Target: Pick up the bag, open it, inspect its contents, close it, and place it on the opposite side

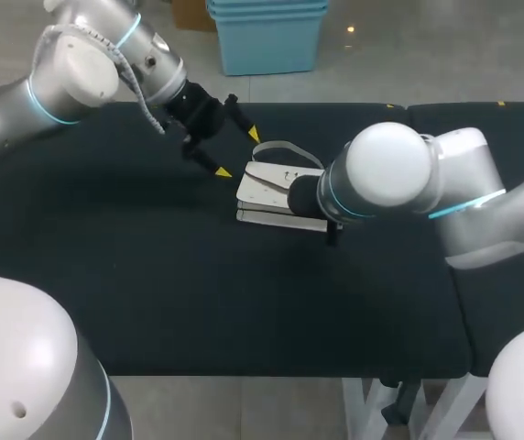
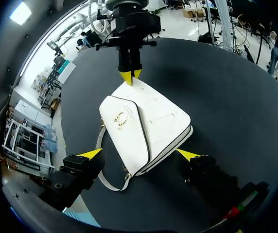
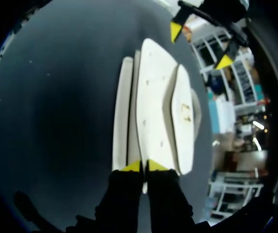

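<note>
Bag (image 2: 146, 128), just one, pinched by right gripper (image 3: 144, 167); left gripper (image 1: 239, 153) fingers spread apart

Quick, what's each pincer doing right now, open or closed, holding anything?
Left pincer: open, tips spread wide near the white bag, holding nothing.
Right pincer: closed on the bag's edge.

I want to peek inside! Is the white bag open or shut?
Shut. The bag lies flat, its flap folded down over the front with the clasp on it; nothing inside shows.
</note>
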### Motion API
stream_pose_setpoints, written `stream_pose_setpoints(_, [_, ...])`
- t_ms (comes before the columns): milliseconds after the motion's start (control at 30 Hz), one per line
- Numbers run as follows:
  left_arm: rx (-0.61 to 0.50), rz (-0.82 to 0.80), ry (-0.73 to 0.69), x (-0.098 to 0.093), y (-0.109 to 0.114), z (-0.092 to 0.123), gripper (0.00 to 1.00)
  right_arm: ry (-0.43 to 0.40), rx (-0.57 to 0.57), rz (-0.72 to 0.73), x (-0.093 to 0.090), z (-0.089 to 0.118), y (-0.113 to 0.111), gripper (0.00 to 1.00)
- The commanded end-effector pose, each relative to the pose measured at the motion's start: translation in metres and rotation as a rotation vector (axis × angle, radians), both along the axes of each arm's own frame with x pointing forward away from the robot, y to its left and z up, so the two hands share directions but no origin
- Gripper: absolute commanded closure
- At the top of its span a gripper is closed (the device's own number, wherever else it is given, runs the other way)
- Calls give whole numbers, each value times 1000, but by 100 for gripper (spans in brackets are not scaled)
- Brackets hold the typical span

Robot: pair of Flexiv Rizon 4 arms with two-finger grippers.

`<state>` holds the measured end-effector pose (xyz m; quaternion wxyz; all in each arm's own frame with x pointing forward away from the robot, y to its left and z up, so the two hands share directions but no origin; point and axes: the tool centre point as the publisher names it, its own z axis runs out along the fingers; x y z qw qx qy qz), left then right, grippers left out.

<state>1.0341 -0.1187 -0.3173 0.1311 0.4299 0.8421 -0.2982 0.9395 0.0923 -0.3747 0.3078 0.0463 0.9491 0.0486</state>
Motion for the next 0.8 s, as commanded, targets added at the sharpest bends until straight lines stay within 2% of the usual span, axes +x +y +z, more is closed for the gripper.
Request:
stream_pose_setpoints(33, [-57,8,-43,-8,7,-3,0,-7,1,-1,-1,-4,1,100])
stream_pose_setpoints(300, [-57,8,-43,-8,7,-3,0,-7,1,-1,-1,-4,1,100])
stream_pose_setpoints(433, [-70,-42,-91,-8,-9,4,0,-7,1,-1,-1,-4,1,100])
stream_pose_setpoints(500, [-88,-66,-118,-9,-13,5,8,-7,1,-1,-1,-4,1,100])
stream_pose_setpoints(667, [-144,-80,-145,-9,-19,-5,0,-7,1,-1,-1,-4,1,100])
stream_pose_setpoints(700, [-152,-80,-146,-10,-20,-8,3,-7,1,-1,-1,-4,1,100])
stream_pose_setpoints(767, [-182,-80,-151,-12,-20,-13,14,-7,1,-1,-1,-4,1,100])
stream_pose_setpoints(800, [-187,-83,-148,-13,-21,-16,15,-7,1,-1,-1,-4,1,100])
